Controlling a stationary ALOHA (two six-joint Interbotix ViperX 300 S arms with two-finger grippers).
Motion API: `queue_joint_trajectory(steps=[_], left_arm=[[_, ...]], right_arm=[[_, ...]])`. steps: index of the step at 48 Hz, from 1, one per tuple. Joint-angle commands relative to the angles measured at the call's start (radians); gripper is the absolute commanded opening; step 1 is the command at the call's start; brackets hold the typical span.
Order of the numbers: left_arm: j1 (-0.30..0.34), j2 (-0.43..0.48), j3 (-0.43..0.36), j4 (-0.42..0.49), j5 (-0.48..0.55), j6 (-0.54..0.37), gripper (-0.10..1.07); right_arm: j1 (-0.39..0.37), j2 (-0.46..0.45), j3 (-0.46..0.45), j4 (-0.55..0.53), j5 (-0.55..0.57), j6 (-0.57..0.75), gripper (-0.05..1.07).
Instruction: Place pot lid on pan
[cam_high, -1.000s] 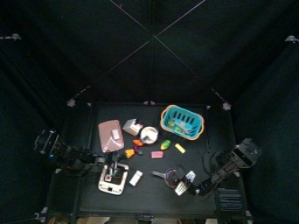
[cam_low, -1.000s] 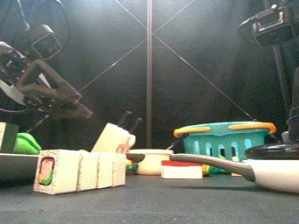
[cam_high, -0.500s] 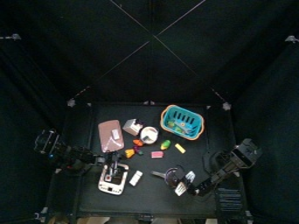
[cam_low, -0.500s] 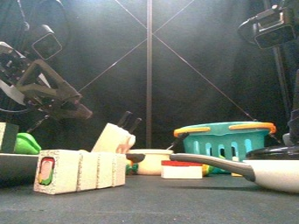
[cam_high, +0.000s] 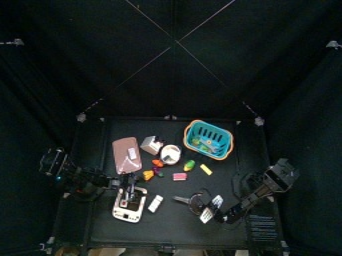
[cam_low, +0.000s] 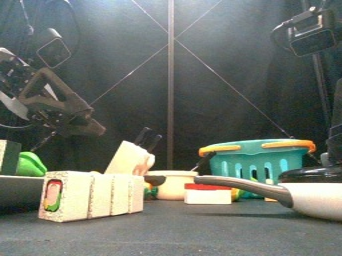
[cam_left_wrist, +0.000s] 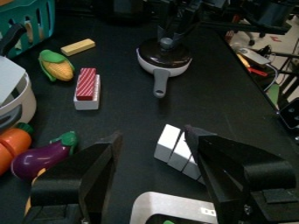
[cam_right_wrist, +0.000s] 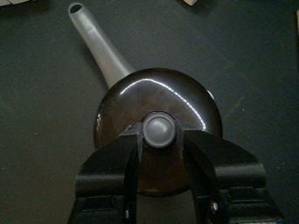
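Reaching at a slant over the pan (cam_right_wrist: 149, 140), the right gripper (cam_right_wrist: 160, 166) has its two fingers apart, one on each side of the knob (cam_right_wrist: 159, 129) of the dark pot lid (cam_right_wrist: 131, 109). I cannot tell whether the pads touch the knob. The lid already lies on the pan, covering its bowl, and the pan's grey handle (cam_right_wrist: 103, 49) sticks out away from the gripper. Seen from above, the pan (cam_high: 214, 207) sits near the table's front edge, toward the right arm's side. A teal basket (cam_high: 207, 139) stands well behind the pan, with small toy foods (cam_high: 178, 157) scattered between them. A white segmented block (cam_left_wrist: 184, 147) lies to the left of the pan, close under the left gripper (cam_left_wrist: 156, 175), whose fingers stand wide apart and hold nothing. A red block (cam_left_wrist: 86, 87) and a corn cob (cam_left_wrist: 52, 64) lie to the left of the pan in the left wrist view.
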Motion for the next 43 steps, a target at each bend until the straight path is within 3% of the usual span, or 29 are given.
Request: queue_joint_trajectory(steps=[1, 43], left_arm=[[-0.002, -0.002, -0.017, -0.002, -0.005, 0.000, 0.93], [-0.002, -0.002, -0.017, -0.002, -0.005, 0.000, 0.93]], right_arm=[[-0.009, -0.014, -0.006, -0.005, 0.002, 0.000, 0.65], [-0.006, -0.054, -0.005, 0.002, 0.008, -0.011, 0.65]])
